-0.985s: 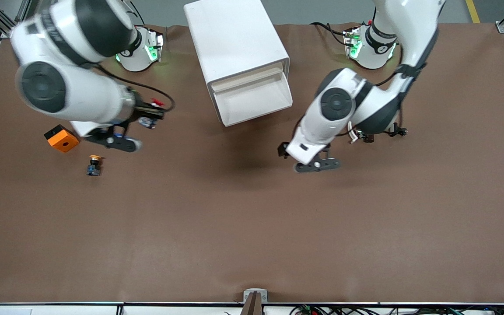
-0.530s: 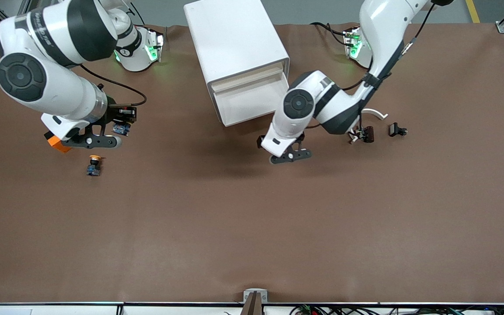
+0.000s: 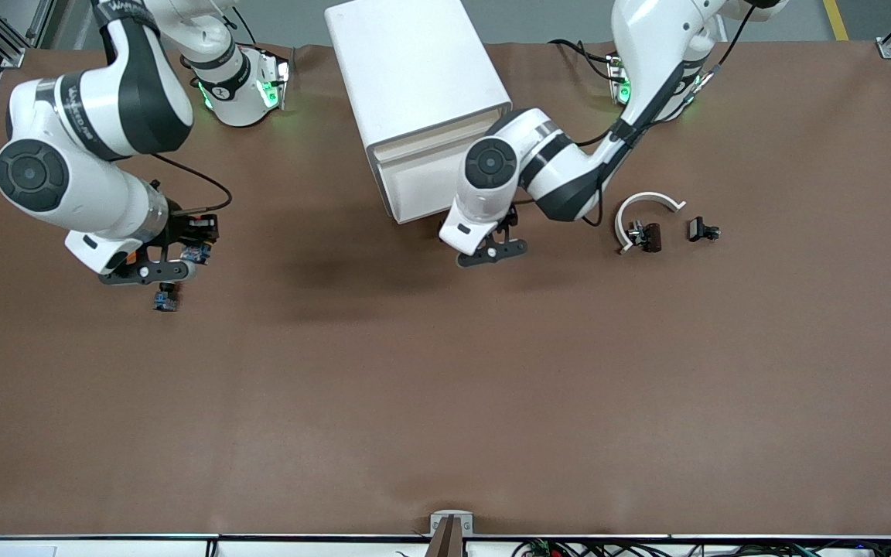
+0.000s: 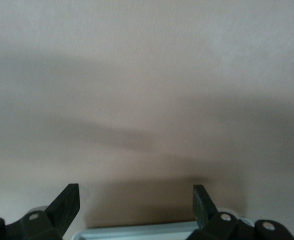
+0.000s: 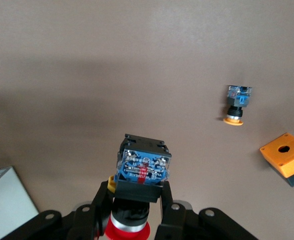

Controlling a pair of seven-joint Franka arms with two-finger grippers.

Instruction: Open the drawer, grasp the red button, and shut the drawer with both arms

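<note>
- Over the right arm's end of the table, the right gripper [image 5: 137,210] pinches the button [image 5: 142,172], red cap toward the wrist, blue-black body outward.
- In front of the white cabinet [image 3: 414,85], the left gripper [image 4: 137,205] hangs with fingers spread by the pulled-out drawer [image 3: 426,189].
- A yellow-capped button [image 5: 236,102] lies beside an orange box [image 5: 285,160].

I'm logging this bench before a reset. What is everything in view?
cabinet: one, white, between the arm bases
drawer: one, white, pulled out of the cabinet
red button: one, red cap, dark body, in the right gripper
yellow button: one, yellow cap, toward the right arm's end
orange box: one, beside the yellow button
curved piece: one, white, toward the left arm's end
dark parts: two, by the curved piece
table: one, brown
right gripper: black, shut, above the table by the yellow button
left gripper: black, open, in front of the drawer
</note>
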